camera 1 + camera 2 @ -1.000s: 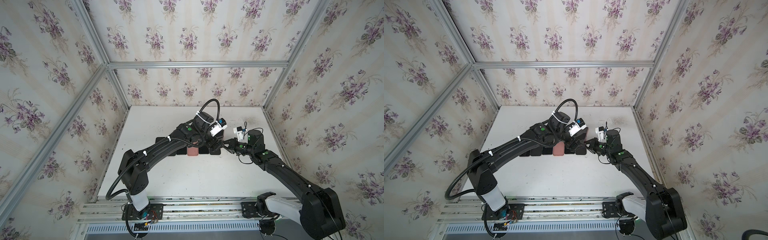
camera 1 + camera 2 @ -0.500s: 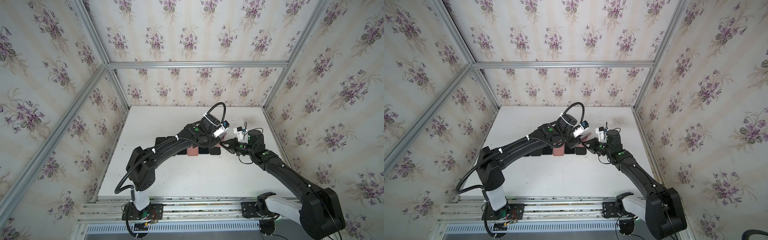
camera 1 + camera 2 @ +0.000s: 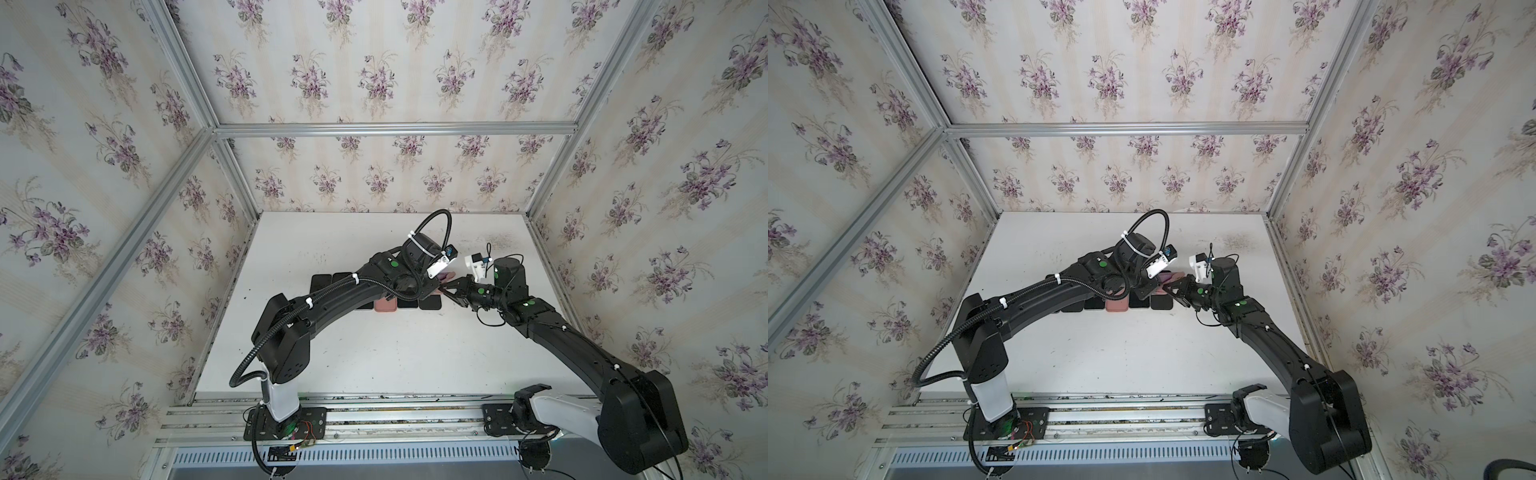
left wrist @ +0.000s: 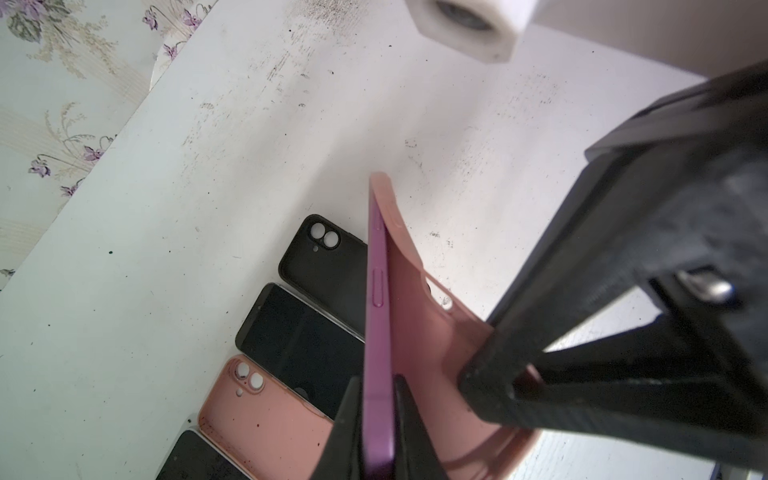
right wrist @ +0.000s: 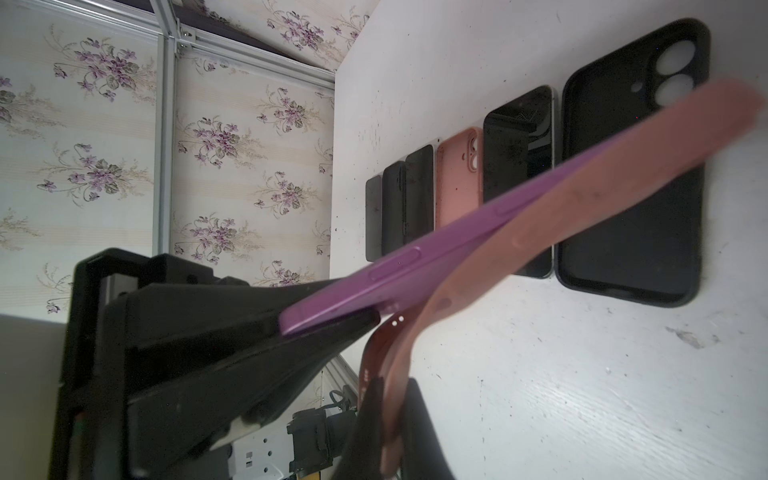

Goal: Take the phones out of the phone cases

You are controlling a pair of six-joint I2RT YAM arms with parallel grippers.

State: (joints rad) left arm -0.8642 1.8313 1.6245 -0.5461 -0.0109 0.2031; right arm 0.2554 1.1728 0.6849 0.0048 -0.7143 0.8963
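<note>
A purple phone (image 4: 377,291) is peeled partly out of a pink phone case (image 4: 419,332), and both are held in the air over the table. My left gripper (image 4: 377,380) is shut on the phone's free end. My right gripper (image 5: 392,384) is shut on the case's bent-away end. The case (image 5: 582,187) curves off the phone (image 5: 395,266), and its far end still wraps the phone. In both top views the two grippers (image 3: 440,286) (image 3: 451,291) meet tip to tip at mid-table, right of centre. There the arms hide most of the phone (image 3: 1169,276).
A row of items lies flat on the white table (image 3: 374,353) below the grippers. It holds an empty black case (image 5: 631,232), a dark phone (image 5: 519,166), a pink case (image 5: 459,178) and more dark phones (image 5: 399,199). Papered walls close in the sides and back.
My left gripper has swung right toward the right gripper and shut on the phone's end. The right arm has held still with the case.
</note>
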